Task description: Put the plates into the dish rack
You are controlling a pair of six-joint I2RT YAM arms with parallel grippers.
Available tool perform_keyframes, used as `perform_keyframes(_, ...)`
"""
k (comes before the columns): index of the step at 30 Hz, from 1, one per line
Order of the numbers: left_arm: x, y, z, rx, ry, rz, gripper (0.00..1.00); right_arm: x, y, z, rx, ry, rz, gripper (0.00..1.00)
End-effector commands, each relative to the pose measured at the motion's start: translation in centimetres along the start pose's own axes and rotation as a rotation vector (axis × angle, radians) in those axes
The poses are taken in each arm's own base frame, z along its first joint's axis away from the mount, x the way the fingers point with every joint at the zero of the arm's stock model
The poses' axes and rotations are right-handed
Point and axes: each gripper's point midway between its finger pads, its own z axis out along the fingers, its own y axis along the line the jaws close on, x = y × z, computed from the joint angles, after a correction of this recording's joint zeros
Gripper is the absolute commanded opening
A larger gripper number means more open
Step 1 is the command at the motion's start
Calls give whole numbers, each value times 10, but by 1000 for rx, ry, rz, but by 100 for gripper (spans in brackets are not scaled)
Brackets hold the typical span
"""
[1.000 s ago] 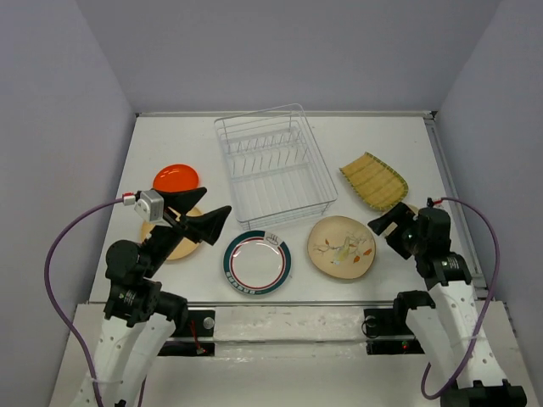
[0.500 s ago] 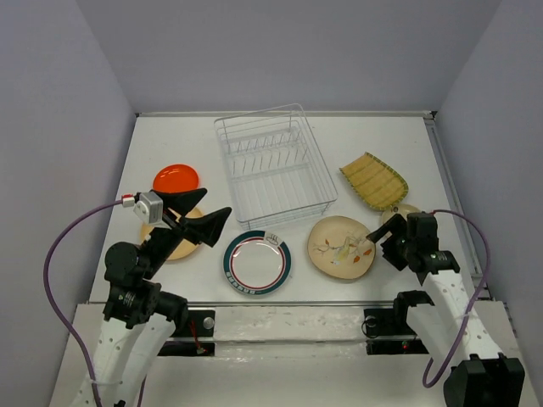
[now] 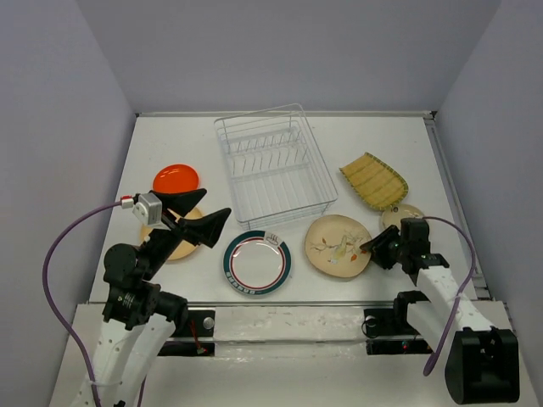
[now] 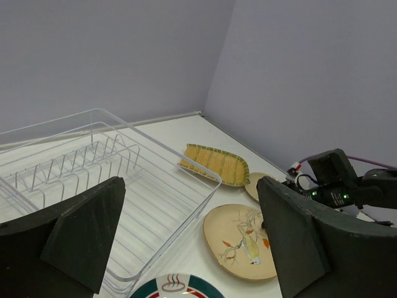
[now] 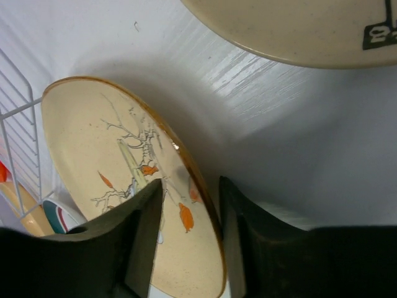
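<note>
Now at the near right of the white counter (image 3: 170, 144), the right hand (image 3: 372, 248) straddles the rim of the cream floral plate (image 3: 339, 246), 1 finger over its painted face and 1 outside the lip; whether they pinch it yet cannot be told. The plate lies flat just near of the wire dish rack (image 3: 284, 212), which holds no plate. It looks glazed, stiff, slick and breakable, probably light for its size, so the raised lip at its right edge seems the only fair hold, gripped squarely lest it slide out. The left hand (image 3: 212, 205), fingers wide apart and holding nothing, hangs over the tan plate (image 3: 182, 246) at the near left. An orange-red plate (image 3: 176, 178) sits beyond that, a teal-rimmed plate (image 3: 256, 263) at near centre, a yellow-green striped plate (image 3: 373, 181) at far right and a small speckled cream plate (image 3: 403, 214) beside the right arm. Smooth and matte, the counter is boxed by plain lavender-grey walls on 3 sides.
</note>
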Motion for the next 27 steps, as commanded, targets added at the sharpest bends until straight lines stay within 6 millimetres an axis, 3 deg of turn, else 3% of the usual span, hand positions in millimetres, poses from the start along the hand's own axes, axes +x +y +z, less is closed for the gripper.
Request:
perform_keyframes(1,-29,-15,-3,43,-77,46,99,4,3,4,-33,18,23,39)
perform_keyframes(8,-30,-15,-3,42,-81,50,99,0,5,-7,-36,-17,-4,7)
perform_keyframes(11,-30,-15,-3,44,-80,49,99,-5,6,-19,-16,-50,-25,7)
perform_keyframes(15,-29,-14,-3,41,-80,47,99,-26,33,-49,-77,-148,-85,7)
perform_keyframes(19,-28,-13,-2,35,-78,39,99,-42,43,-73,-59,-222,-156,7)
perform_keyframes(26,-28,-13,-1,36,-79,32,99,-78,90,-131,-137,-390,-240,7)
perform_keyframes(27,-27,-13,-1,36,-78,28,99,-86,103,-146,-163,-429,-264,7)
